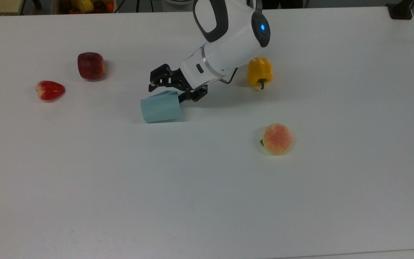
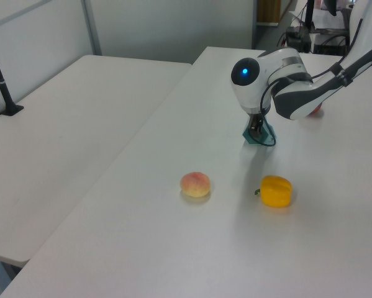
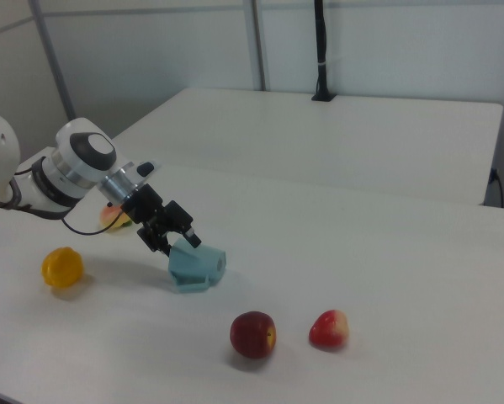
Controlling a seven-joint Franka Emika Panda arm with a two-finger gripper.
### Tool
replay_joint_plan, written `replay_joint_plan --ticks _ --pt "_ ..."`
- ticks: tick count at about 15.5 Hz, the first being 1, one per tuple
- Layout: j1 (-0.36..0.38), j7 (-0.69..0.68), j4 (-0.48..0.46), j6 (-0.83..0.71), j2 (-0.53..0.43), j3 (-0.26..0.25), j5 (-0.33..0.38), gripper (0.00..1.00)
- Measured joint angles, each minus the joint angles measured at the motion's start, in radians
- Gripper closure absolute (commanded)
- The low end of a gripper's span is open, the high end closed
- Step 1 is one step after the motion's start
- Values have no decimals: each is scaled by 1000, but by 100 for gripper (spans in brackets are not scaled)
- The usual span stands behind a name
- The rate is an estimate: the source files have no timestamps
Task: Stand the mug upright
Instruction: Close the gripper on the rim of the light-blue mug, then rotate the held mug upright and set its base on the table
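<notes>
The mug (image 1: 161, 107) lies on its side on the white surface (image 1: 207, 187), near the middle of the top view, its narrower end toward the top view's 9 o'clock and its wider end toward 3 o'clock. In the right view the pale blue body (image 3: 196, 264) rests flat with one end facing that camera's 3 o'clock.

The tool (image 1: 173, 90) sits at the mug's 1 o'clock in the top view, angled down from the white arm (image 1: 225, 39). Its black fingers are spread wide: one fingertip (image 1: 152, 86) hangs just above the mug's far edge, the other (image 1: 194, 98) stands just beside the wider end. Whether either touches the mug cannot be told. In the right view the tool (image 3: 177, 238) is right at the mug's upper rim.

Around the mug in the top view: a yellow bell pepper (image 1: 260, 73) at 2 o'clock, a peach (image 1: 277, 139) at 4 o'clock, a dark red apple (image 1: 91, 66) at 10 o'clock, and a strawberry (image 1: 50, 90) at 9 o'clock, all well apart from it.
</notes>
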Motion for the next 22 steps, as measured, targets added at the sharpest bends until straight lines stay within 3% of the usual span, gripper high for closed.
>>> replay_joint_plan --ticks 2,3,4,8,12,15,18,22 --pt "-14 1 -12 19 10 0 -20 0" --pt "-22 2 -15 22 14 0 -25 6" --pt "-28 2 -17 25 19 0 -30 20" --pt "-41 2 -25 40 34 0 -55 100" --pt "-43 2 -23 37 19 -1 -65 100" --pt "-49 3 -17 38 5 -1 -35 100" --pt "-64 -47 11 39 -14 -1 81 100" --pt "-96 -195 84 40 -29 0 296 100"
